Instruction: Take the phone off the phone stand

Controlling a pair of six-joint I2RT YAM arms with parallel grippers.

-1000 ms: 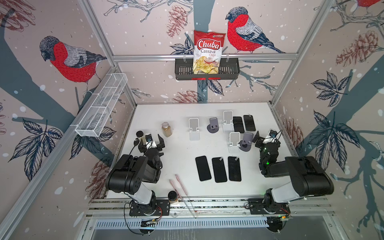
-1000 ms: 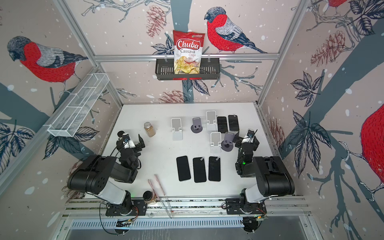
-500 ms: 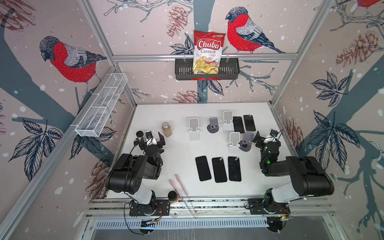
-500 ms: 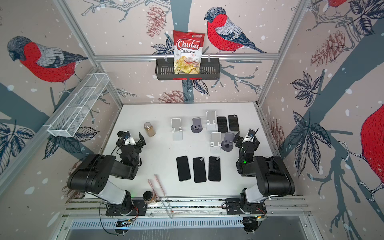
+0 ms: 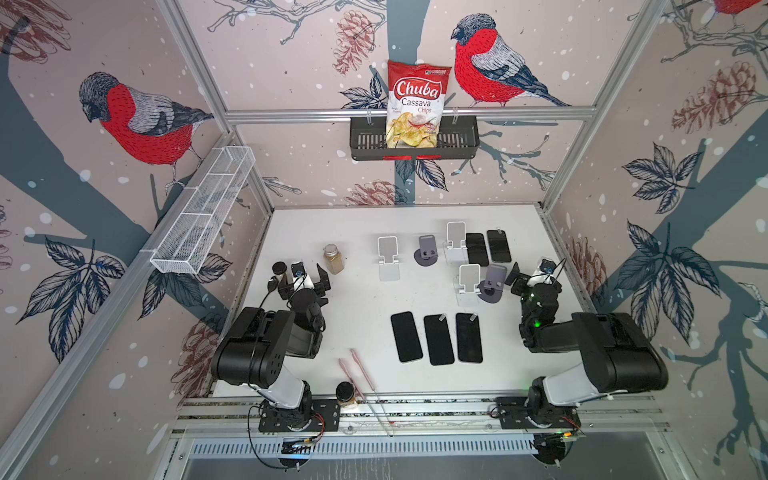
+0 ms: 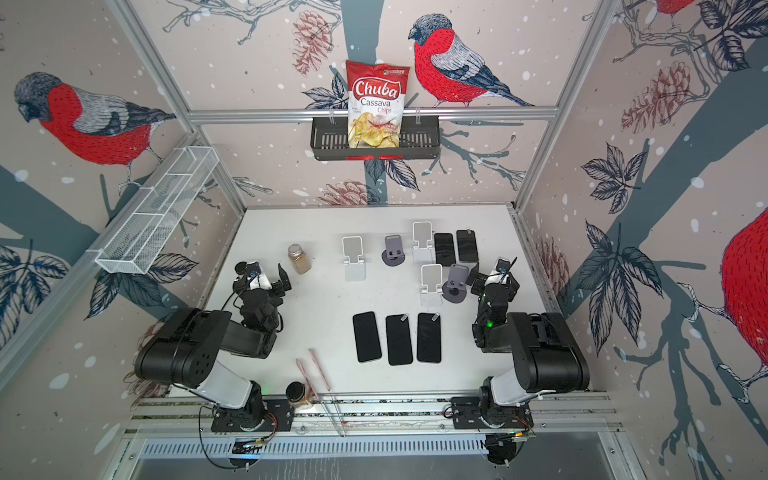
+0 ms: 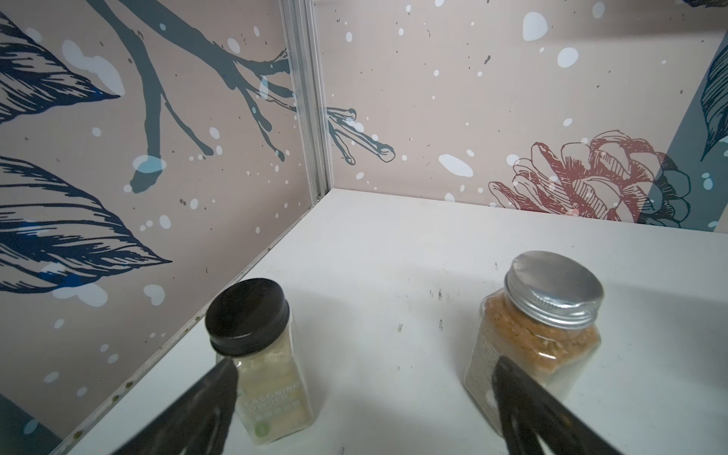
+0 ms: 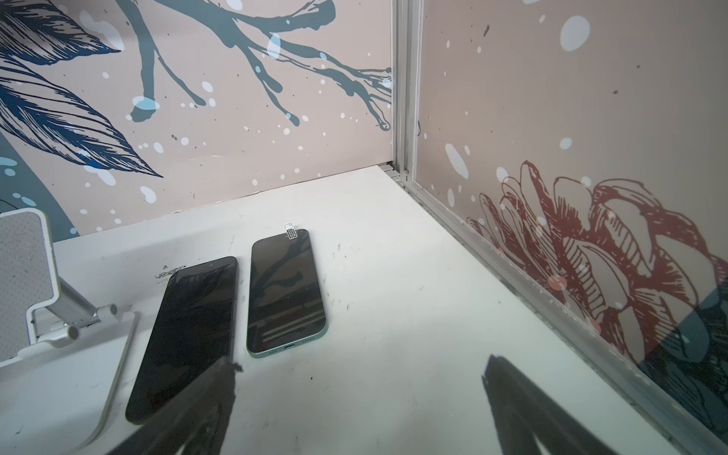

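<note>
Three dark phones [image 5: 436, 338] lie flat side by side at the front middle of the white table [image 5: 357, 307]. Two more phones [image 5: 487, 248] lie flat at the back right, and the right wrist view shows them [image 8: 285, 291] beside a white phone stand [image 8: 23, 275]. In both top views the white stands [image 5: 388, 257] [image 6: 430, 282] and the two round-based grey stands [image 5: 492, 282] [image 6: 394, 253] hold nothing. My left gripper [image 5: 304, 279] [image 7: 364, 364] stands open between two spice jars. My right gripper [image 5: 534, 272] [image 8: 359, 362] stands open over bare table, right of the nearer grey stand.
A black-lidded jar [image 7: 260, 354] and a silver-lidded jar of brown spice [image 7: 539, 327] flank my left fingers. Another jar [image 5: 345, 395] and two pink sticks [image 5: 361, 372] lie at the front edge. The side wall [image 8: 571, 236] runs close to my right gripper.
My left gripper has edged slightly toward the back of the table. The right arm, phones and stands have not moved.
</note>
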